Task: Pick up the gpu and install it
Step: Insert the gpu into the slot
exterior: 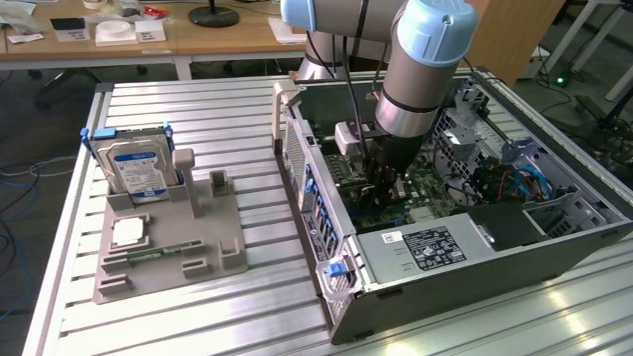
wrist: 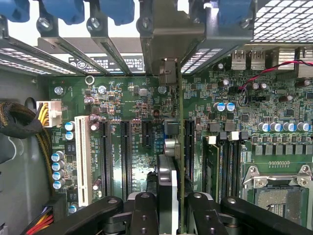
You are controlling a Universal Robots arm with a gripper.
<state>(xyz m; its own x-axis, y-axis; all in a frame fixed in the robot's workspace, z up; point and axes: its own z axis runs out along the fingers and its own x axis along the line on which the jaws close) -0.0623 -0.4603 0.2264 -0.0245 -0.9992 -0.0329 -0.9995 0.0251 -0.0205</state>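
My gripper is deep inside the open computer case, and its dark fingers are shut on the gpu. I see the gpu edge-on as a thin card standing upright over the green motherboard. It lines up between the long black expansion slots, and its grey metal bracket reaches the case's rear slot openings. I cannot tell whether the card's edge sits in a slot. In the exterior view the arm comes down into the case and the gripper hangs just above the board.
A white slot, memory sticks and the bare processor socket flank the card. Cable bundles lie beside the board. Outside the case, a grey fixture holds a hard drive and a small silver chip.
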